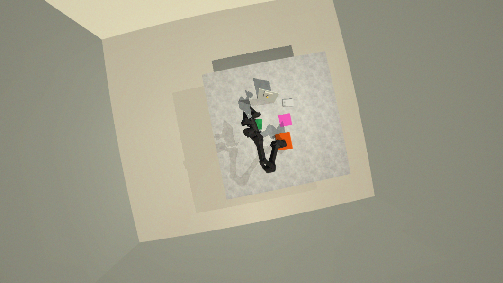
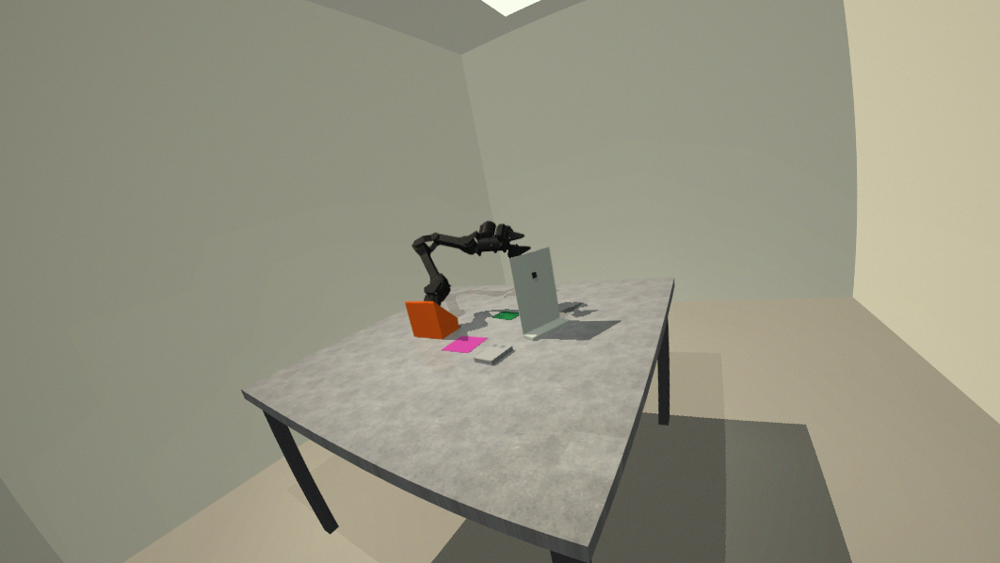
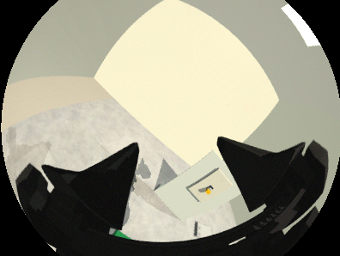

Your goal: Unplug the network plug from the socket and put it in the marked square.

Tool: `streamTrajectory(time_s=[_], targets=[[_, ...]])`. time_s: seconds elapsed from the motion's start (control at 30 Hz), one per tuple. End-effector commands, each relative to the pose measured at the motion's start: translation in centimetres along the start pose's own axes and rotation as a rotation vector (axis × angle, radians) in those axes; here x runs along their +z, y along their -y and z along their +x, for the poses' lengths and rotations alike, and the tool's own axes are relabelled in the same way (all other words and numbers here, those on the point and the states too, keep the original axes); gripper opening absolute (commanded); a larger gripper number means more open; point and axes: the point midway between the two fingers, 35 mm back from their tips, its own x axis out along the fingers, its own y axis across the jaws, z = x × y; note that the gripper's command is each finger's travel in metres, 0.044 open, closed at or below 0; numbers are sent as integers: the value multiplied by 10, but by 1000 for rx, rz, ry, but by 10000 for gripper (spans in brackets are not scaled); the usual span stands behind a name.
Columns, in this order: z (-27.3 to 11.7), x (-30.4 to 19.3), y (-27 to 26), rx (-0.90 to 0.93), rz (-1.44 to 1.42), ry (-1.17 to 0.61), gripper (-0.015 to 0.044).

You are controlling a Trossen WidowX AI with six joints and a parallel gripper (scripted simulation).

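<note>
The pale upright panel (image 1: 275, 97) (image 2: 537, 300) (image 3: 172, 195) carries a cream socket block (image 3: 221, 182). A small yellow-orange plug (image 1: 267, 97) (image 3: 208, 192) sits at the socket opening; its thin tab is too small to make out. My gripper (image 1: 247, 110) (image 2: 525, 242) (image 3: 179, 144) is open and empty. It is high above the table, left of the panel in the top view, apart from the plug. A flat pink square (image 1: 285, 119) (image 2: 464, 345) and a flat green square (image 1: 259, 124) (image 2: 505, 315) (image 3: 121, 234) lie on the table; the arm partly hides the green one.
A small white box (image 1: 288, 102) (image 2: 493, 355) lies beside the panel, near the pink square. An orange wedge-shaped block (image 1: 287, 137) (image 2: 425, 320) stands beside the arm's base. The arm reaches from the base over the table past the green square.
</note>
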Motion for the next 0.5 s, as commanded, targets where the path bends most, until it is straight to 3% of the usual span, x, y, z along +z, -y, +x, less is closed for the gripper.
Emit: streamTrajectory(time_s=[0.0,0.27,0.47], targets=[[0,0,0,-1,6,0,374],[2,-18,3,-33,260,-16,164],[2,-33,6,-62,467,-24,156]])
